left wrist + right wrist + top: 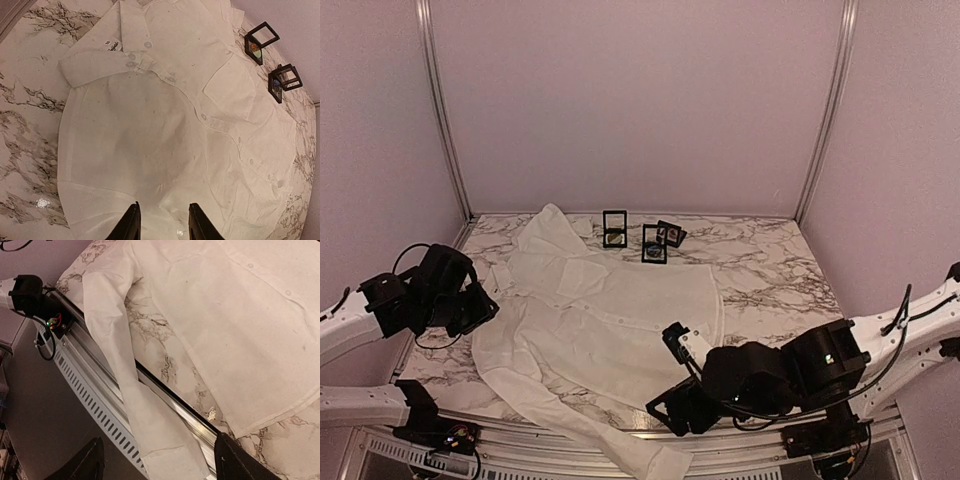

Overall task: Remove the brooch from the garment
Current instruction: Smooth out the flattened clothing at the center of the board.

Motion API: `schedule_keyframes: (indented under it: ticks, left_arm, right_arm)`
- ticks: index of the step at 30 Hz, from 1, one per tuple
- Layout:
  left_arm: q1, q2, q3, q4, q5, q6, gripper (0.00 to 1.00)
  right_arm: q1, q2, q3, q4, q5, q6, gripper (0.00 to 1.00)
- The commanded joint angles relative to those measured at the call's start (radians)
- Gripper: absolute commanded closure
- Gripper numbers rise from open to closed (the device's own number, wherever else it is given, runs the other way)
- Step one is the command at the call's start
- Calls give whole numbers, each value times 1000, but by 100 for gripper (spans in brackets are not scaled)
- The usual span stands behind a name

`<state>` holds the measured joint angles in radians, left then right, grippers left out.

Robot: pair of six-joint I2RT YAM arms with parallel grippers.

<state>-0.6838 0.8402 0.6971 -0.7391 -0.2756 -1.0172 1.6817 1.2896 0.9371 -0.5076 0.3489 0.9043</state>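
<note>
Garment (pixel 600 310) lies flat; left tool (pixel 163 206) tilts toward it, parted.

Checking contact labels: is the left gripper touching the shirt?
Apart. Left wrist view: the left gripper hangs high over the shirt, jaws empty, nearly the whole shirt in frame.

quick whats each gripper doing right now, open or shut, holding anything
Left gripper: open, holding nothing, over the white thin-cloth button-up shirt.
Right gripper: open wide, holding nothing.
</note>
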Motion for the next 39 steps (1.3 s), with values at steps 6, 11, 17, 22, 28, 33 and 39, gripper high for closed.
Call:
schedule_keyframes:
  ticks: [6,11,17,22,28,33,39]
  left_arm:
    - [233,142,-140,338,227,147,70]
    - [324,188,-215,400,249,169,71]
    - [394,150,-266,361,123,156,60]
    - [448,198,-306,391,133,164,59]
    - [466,230,-351,467,175,168,59]
    - [466,231,-357,483,190,166,65]
    - [466,239,-358,491,200,164,84]
  right_arm:
    - [-288,-208,-220,-32,-86,167,36]
    - [-328,-152,-258,-27,-105,167,36]
    - [-354,-117,-300,18,-137,160,34]
    - [-388,-94,-346,90,-180,162,34]
    - [-396,6,-289,70,-128,142,33]
    - [-396,110,-239,61,-108,121,33]
    - [-395,185,-216,83,-95,109,36]
